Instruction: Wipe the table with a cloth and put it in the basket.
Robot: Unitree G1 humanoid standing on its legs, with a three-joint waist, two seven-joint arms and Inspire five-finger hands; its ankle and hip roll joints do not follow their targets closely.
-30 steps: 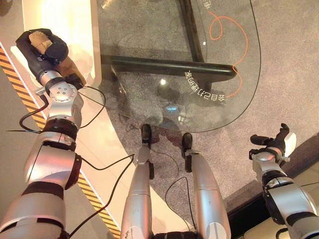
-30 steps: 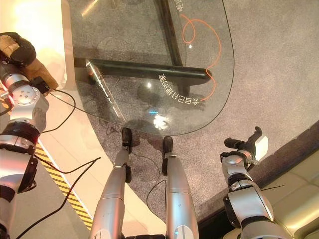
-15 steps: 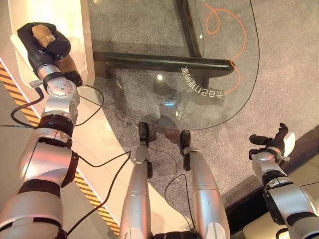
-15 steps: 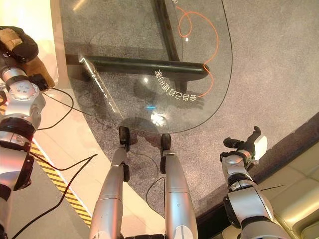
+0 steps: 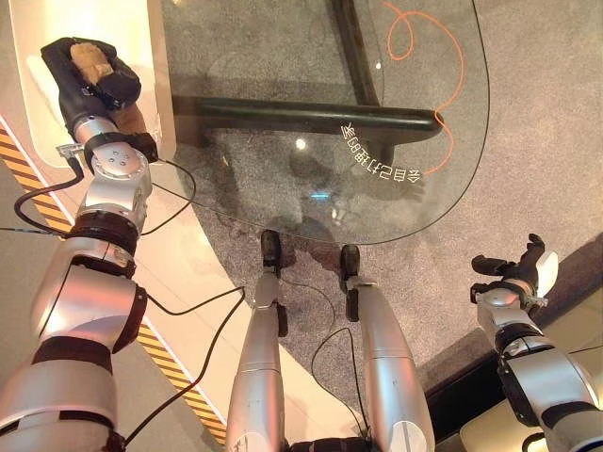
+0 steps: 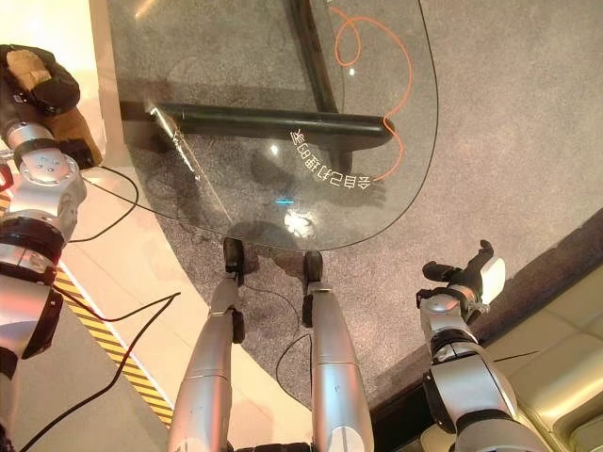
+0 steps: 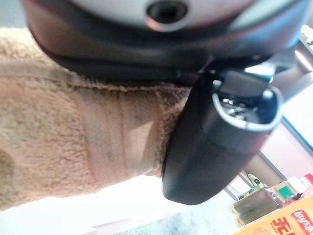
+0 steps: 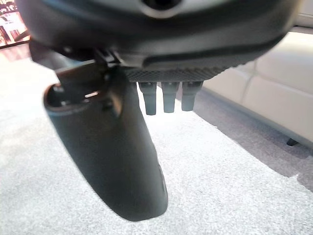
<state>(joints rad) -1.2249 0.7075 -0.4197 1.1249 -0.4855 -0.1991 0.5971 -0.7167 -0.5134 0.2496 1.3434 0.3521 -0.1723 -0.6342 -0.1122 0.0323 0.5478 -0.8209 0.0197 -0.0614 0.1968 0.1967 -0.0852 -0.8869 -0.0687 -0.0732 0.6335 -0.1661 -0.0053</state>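
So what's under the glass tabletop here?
Through the glass tabletop show a dark tubular frame and grey carpet. The left hand grips the tan cloth beside the table; whatever lies under that hand is hidden.

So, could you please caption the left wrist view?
Left robot hand clutching the tan cloth.
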